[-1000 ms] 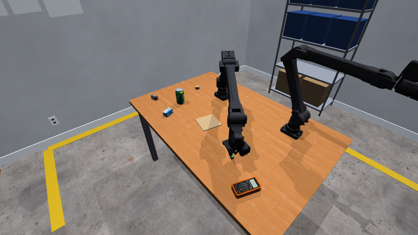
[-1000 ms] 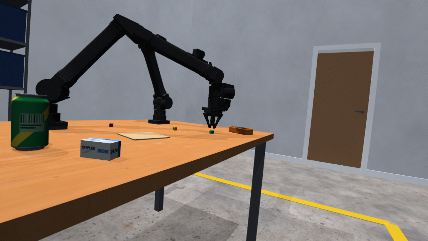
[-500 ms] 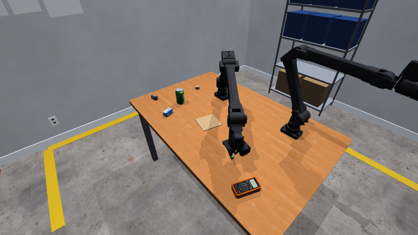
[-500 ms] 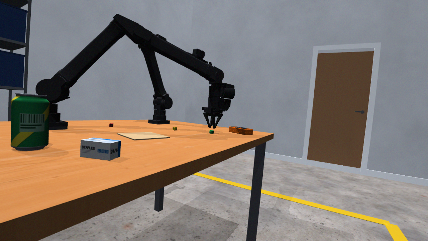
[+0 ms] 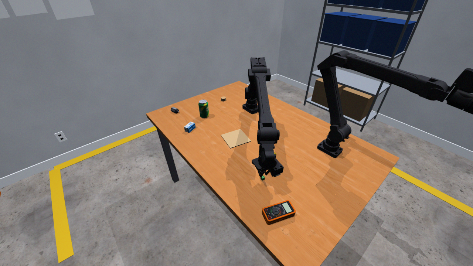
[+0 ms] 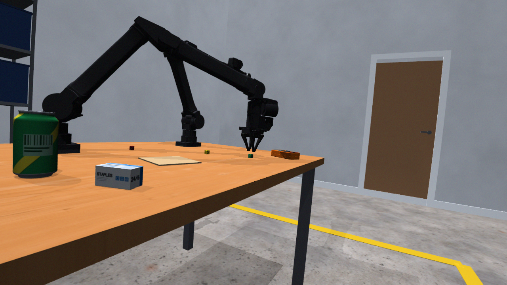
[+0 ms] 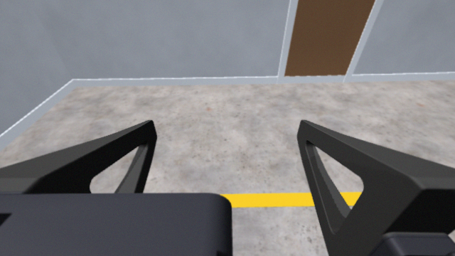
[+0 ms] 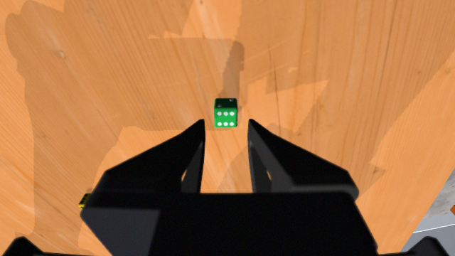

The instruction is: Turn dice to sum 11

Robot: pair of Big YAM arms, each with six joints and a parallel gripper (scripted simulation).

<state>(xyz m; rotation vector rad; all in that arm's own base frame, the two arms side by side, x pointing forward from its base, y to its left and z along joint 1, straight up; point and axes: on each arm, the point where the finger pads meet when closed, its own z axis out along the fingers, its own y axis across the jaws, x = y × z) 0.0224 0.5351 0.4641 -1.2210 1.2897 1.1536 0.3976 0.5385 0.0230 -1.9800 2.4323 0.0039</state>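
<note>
Grey walls (image 5: 132, 49) (image 6: 301, 53) (image 7: 142, 35) enclose the wooden desk (image 5: 201, 148) (image 6: 71, 212) (image 8: 320, 53), on which the pale mat (image 5: 235, 138) (image 6: 170, 160) is laid. The green die (image 5: 262, 177) (image 6: 250, 156) (image 8: 225, 118) is seated flat off the mat, toward the orange multimeter (image 5: 279, 211) (image 6: 285, 154); its upper face is read as six. Off the mat, too, are the yellow die (image 5: 275, 153) (image 6: 206, 152) (image 8: 84, 201) and the red die (image 6: 131, 147), whose top numbers cannot be told.

Just above the green die, the right gripper (image 5: 262, 174) (image 6: 251, 151) (image 8: 226, 127) is poised with its fingers parted a little and nothing gripped. The fingers of the left gripper (image 7: 227, 124) are spread wide, unladen, away from the work.

The green die is judged light, hard and not fragile, but small and perhaps slippery at its rounded edges. It is best taken squarely by two opposite side faces, low and centred, with modest pressure; if pinched near a corner, it may be twisted or flicked away.

Honestly can't spot any change, folks: comparing the earlier top and exterior shots with now, nothing has visibly moved, not even a little bit.
</note>
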